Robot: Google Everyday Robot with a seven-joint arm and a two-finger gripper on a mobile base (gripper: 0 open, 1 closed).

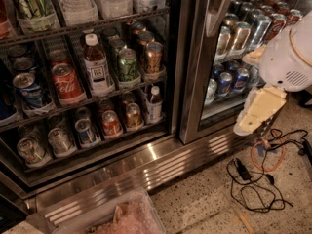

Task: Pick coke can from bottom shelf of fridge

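1. My hand (253,116), a cream-coloured piece below my white rounded arm casing (287,57), hangs at the right, in front of the shut glass door of the large stainless steel drinks fridge (187,82).
2. My hand is wide open; it holds nothing that I can see.
3. The small red aluminium coke can (111,123) with a silver top stands upright on the dark wire bottom shelf (122,139), in the open left section, well apart from my hand.
4. Just beside it on the right stands a copper-orange can (132,115); on its left is a blue and silver can (86,131).
5. A small white-capped bottle (154,104) stands at the right end of that row.
6. Black cables (253,182) lie on the speckled floor below my hand.
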